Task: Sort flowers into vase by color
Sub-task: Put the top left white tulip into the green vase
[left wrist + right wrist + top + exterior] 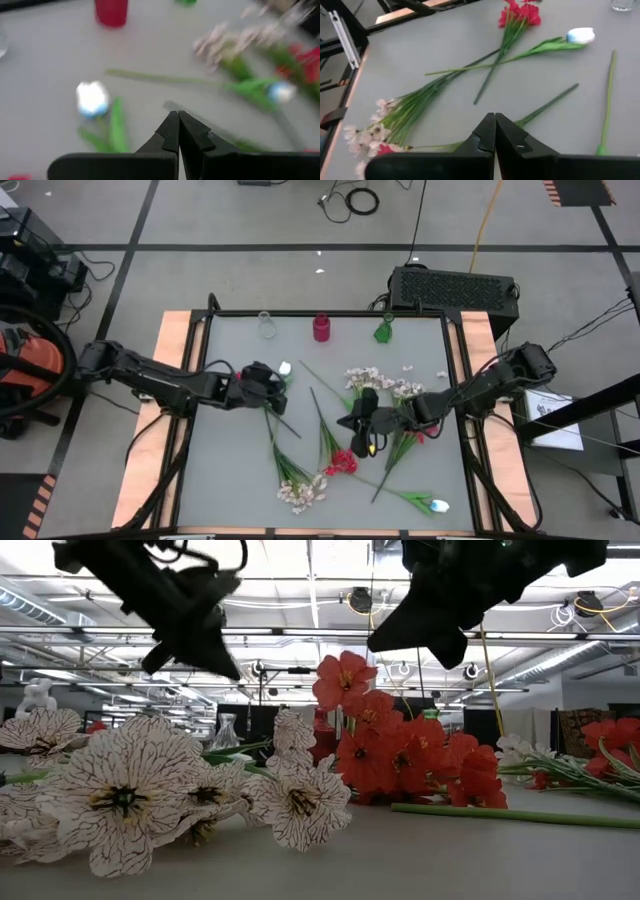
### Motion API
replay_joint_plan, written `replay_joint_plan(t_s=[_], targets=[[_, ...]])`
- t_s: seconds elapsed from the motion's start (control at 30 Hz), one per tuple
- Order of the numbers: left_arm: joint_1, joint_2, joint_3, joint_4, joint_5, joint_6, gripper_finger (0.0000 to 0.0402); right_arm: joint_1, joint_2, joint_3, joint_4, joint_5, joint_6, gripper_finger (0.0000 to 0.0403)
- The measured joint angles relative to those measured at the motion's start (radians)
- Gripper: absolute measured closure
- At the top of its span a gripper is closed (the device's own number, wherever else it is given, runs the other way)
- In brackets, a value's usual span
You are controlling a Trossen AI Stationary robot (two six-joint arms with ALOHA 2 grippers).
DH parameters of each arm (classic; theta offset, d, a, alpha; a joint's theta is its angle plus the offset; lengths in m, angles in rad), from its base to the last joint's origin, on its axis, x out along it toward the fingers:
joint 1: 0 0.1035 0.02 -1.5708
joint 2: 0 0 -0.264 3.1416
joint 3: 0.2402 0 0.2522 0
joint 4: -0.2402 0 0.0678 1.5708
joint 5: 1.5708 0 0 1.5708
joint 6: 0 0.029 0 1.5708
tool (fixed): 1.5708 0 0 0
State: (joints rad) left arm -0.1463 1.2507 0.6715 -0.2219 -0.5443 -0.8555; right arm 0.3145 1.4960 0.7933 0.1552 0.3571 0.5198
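Observation:
Artificial flowers lie scattered flat on the grey table. A white tulip bud (285, 367) (92, 98) lies just beyond my left gripper (265, 385) (178, 120), which is shut and hovers over its stem. My right gripper (362, 420) (495, 120) is shut too and hangs above crossed green stems (545, 107). Red blooms (340, 463) (400, 755) and pale veined blossoms (302, 492) (125, 800) lie near the front edge. Another pale cluster (375, 380) lies mid-table. A second white tulip (437, 504) (580, 35) lies at the near right. In the low view both grippers hang clear of the table.
Three small vases stand along the far edge: a clear one (266, 325), a red one (321, 328) (111, 11) and a green one (384, 330). Wooden rails (175, 350) border the table left and right. Bare grey surface (230, 470) lies at the near left.

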Motion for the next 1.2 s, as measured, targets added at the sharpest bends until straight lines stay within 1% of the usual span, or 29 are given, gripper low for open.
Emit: replay_joint_plan(t_s=[0.1,0.17,0.23,0.33,0.4,0.47,0.53,0.67,0.77,1.2], targets=[[0.0,0.036,0.0,-0.005,0.055,-0.003,0.0385,-0.014,0.0,0.002,0.03,-0.07,0.034,0.0403],[0.002,0.056,0.0,-0.006,0.086,-0.003,0.0367,-0.021,0.0,0.027,0.03,-0.128,0.042,0.0403],[0.002,0.072,0.0,-0.007,0.101,-0.014,0.0342,-0.022,0.0,0.063,0.027,-0.164,0.041,0.0403],[0.002,0.086,0.0,-0.01,0.108,-0.03,0.03,-0.019,0.0,0.101,0.016,-0.174,0.041,0.0403],[0.002,0.091,0.0,-0.016,0.14,-0.033,0.0275,-0.015,0.0,0.124,0.009,-0.175,0.044,0.0403],[0.0,0.09,0.0,-0.016,0.179,-0.058,0.0255,-0.012,0.0,0.145,0.014,-0.175,0.039,0.0403],[-0.005,0.09,0.0,-0.026,0.195,-0.082,0.0242,-0.011,0.0,0.156,0.009,-0.177,0.02,0.0403],[-0.021,0.097,0.0,-0.075,0.163,-0.133,0.0236,-0.014,0.0,0.165,0.005,-0.177,-0.015,0.0403],[-0.038,0.117,0.0,-0.105,0.158,-0.174,0.0235,-0.025,0.0,0.165,-0.005,-0.177,-0.023,0.0403],[-0.042,0.278,0.0,-0.05,0.181,-0.188,0.0235,-0.046,0.0,0.165,-0.053,-0.181,-0.034,0.0403]])
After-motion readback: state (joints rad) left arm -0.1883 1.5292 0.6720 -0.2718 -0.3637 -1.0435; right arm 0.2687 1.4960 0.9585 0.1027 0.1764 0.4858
